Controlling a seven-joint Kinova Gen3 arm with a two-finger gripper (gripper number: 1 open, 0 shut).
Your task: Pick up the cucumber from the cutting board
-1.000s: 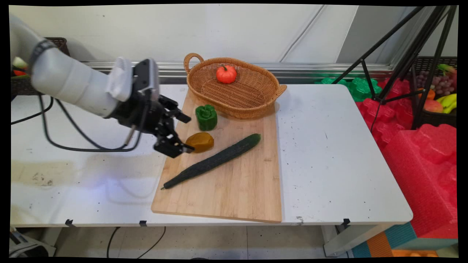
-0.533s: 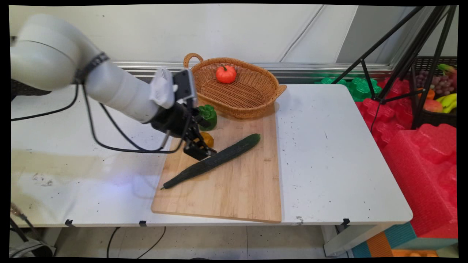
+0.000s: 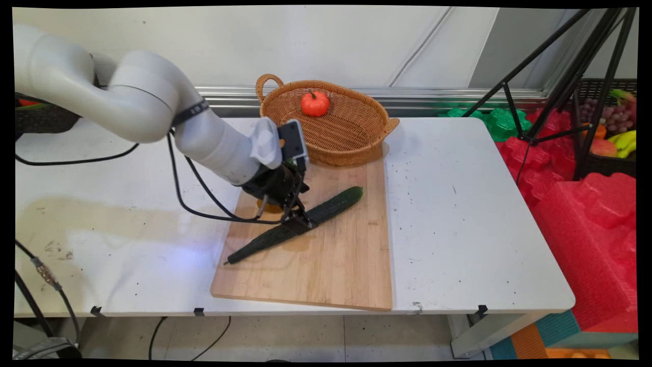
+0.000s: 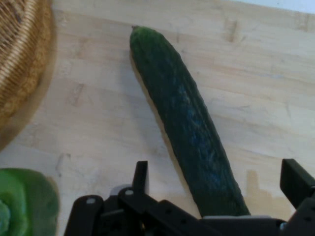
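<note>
Your gripper (image 3: 298,220) is down low over the cutting board (image 3: 326,265), on the middle stretch of the cucumber (image 3: 336,201), which lies flat and slantwise across the wood, with its blunt end toward the basket (image 3: 351,153) and its thin stem end toward the board's near left side. In the hand view you can see the fingers (image 4: 141,172) spread wide, one on each side of the cucumber (image 4: 182,113). There is bare wood between each finger and the green skin, so the gripper is open and holds nothing. From the main view you cannot tell whether the fingertips rest on the board or hang just above it. The cucumber runs roughly down the middle of the gap, a little nearer one finger than the other. Close by, at the hand view's lower left corner, you have a green pepper (image 4: 22,201), and the woven edge of the basket curves in at the upper left. In the main view the basket sits partly on the far end of the board with a red tomato (image 3: 315,103) inside it, well apart from the gripper. The board itself lies on the white table (image 3: 458,204).
</note>
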